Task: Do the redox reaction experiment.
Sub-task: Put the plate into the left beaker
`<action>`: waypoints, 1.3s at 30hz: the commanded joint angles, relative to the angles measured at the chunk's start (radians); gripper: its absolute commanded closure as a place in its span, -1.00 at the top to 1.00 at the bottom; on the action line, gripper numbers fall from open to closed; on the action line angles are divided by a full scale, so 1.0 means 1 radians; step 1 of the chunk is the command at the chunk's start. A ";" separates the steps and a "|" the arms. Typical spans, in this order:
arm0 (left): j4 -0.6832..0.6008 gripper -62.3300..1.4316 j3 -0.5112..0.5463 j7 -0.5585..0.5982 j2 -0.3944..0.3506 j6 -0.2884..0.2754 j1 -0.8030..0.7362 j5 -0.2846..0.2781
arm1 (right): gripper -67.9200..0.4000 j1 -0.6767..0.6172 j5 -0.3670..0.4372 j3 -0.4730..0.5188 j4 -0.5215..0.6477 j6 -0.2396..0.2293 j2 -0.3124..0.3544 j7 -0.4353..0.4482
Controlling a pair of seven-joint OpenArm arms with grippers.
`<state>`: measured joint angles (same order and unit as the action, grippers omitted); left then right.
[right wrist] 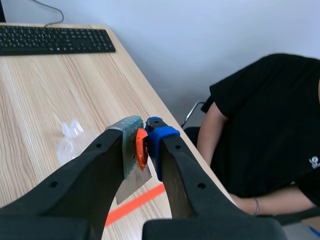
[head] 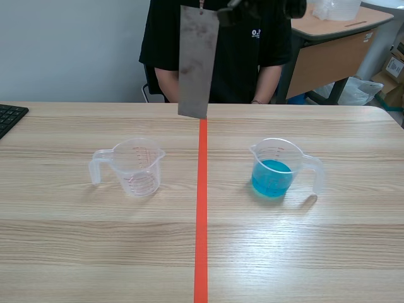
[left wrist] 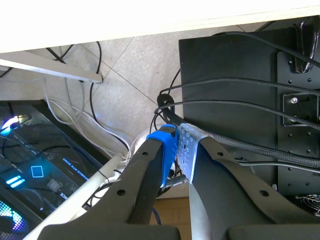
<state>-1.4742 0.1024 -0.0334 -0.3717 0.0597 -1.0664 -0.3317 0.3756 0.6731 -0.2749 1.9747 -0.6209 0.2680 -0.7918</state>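
A grey metal strip [head: 197, 63] hangs upright high above the table's far middle, over the orange tape line. My right gripper [head: 230, 12] is shut on an orange piece at the strip's top end. In the right wrist view the orange piece is pressed between the fingers of that gripper [right wrist: 142, 137]. An empty clear measuring cup [head: 136, 165] stands left of the line, and it shows left of the strip [right wrist: 70, 142] too. A clear cup of blue liquid [head: 274, 170] stands right of the line. My left gripper [left wrist: 179, 135] is shut on nothing, below the table's edge over the floor.
A person in a black shirt [head: 214, 50] sits across the table behind the strip. A black keyboard [head: 9, 117] lies at the far left edge. Under the table are a black case [left wrist: 240, 100] and cables. Another desk [head: 334, 38] stands at the back right.
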 commanded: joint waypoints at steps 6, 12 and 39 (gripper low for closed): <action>-0.004 -0.82 0.000 0.010 -0.006 -0.002 -0.008 -0.002 | -0.94 0.093 -0.035 -0.095 -0.072 0.011 -0.090 0.017; -0.004 -0.82 0.000 0.010 -0.006 -0.002 -0.008 -0.002 | -0.94 0.141 -0.086 -0.173 -0.144 0.011 -0.162 0.025; -0.004 -0.81 0.000 0.010 -0.006 -0.001 -0.008 -0.002 | -0.94 0.173 -0.277 -0.356 -0.411 0.012 -0.274 0.209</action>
<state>-1.4742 0.1024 -0.0330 -0.3721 0.0593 -1.0664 -0.3317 0.5175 0.3946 -0.6327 1.5600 -0.6136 0.0025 -0.6029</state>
